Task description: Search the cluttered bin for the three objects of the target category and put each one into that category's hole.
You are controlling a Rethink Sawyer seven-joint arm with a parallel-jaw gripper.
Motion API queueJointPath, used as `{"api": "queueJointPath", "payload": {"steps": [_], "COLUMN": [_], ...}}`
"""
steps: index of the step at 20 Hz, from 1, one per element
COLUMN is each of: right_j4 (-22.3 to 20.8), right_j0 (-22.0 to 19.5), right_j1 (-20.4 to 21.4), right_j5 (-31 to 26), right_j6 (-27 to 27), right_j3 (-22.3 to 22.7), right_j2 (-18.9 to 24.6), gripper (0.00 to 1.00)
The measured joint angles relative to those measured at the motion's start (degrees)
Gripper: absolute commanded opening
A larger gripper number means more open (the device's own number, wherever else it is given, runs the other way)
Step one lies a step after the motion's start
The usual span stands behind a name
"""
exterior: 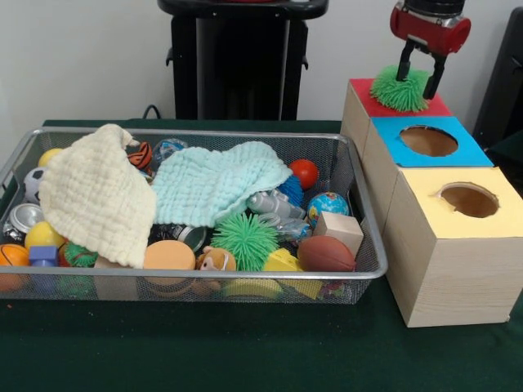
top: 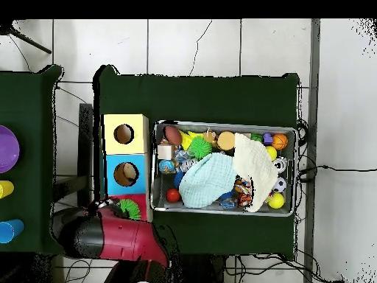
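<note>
A green spiky ball rests on top of the red-topped box, covering its hole. My gripper comes down on it from above, both fingers sunk into the spikes on either side of its top, open around it. A second green spiky ball lies in the wire bin near the front middle. A third green one peeks out under the cream cloth at the bin's front left.
Blue-topped box and yellow-topped box stand in a row with the red one, each with an open round hole. The bin also holds a cream cloth, a mint cloth, several balls, cans and a wooden block.
</note>
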State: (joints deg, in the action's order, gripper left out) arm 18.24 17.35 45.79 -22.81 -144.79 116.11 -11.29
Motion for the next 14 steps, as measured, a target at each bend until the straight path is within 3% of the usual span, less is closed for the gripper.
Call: {"api": "queueJointPath", "payload": {"steps": [14], "right_j4": [0.0], "right_j0": [1.1], "right_j1": [1.1], "right_j5": [0.0], "right_j6": [0.0], "right_j3": [0.1], "right_j2": [-0.2], "gripper": [1.00]}}
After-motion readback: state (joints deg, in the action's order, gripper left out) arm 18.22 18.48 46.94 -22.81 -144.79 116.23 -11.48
